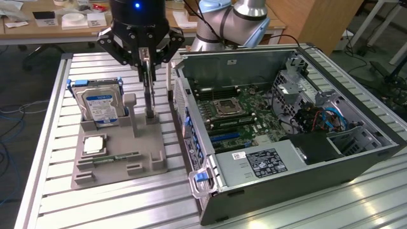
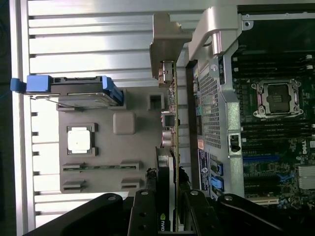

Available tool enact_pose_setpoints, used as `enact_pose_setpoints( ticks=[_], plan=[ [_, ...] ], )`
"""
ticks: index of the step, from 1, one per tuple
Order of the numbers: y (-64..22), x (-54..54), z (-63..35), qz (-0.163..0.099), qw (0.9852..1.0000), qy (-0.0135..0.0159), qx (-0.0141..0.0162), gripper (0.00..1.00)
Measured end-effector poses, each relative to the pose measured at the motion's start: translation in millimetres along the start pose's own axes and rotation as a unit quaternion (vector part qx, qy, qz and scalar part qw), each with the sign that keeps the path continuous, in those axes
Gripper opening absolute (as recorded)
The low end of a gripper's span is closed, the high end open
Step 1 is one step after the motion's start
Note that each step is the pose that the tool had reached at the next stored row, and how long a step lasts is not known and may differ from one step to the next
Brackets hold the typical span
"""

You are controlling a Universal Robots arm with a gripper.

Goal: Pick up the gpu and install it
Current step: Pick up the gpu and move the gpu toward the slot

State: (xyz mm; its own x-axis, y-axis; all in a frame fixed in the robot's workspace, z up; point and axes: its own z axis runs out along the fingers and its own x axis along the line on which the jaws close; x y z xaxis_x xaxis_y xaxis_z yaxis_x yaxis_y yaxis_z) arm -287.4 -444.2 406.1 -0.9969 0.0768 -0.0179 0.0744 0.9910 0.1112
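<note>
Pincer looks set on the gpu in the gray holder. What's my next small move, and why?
Probably a short, straight lift. The pincer appears closed on the gpu, which stands upright with its lower edge in the gray holder, close beside the computer case; a vertical pull should free it without scraping.

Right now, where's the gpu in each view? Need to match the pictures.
Exterior view: gpu stands on edge in the grey holder, under the gripper, between hard drive and PC case.
Wrist view: gpu edge-on, alongside the PC case, at the gripper.
Shared landmark: blue-railed hard drive.
</note>
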Motion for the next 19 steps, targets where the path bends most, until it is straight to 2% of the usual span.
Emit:
enact_pose_setpoints(
  ticks=[4,9,19],
  plan=[
    [0.4,-4.5,0.2,0.000,1.0000,-0.0001,-0.0003,0.27],
    [1.1,-14.2,0.4,0.000,1.0000,0.0001,-0.0026,0.27],
    [2.9,-38.4,0.8,0.000,1.0000,0.0006,-0.0091,0.27]
  ],
)
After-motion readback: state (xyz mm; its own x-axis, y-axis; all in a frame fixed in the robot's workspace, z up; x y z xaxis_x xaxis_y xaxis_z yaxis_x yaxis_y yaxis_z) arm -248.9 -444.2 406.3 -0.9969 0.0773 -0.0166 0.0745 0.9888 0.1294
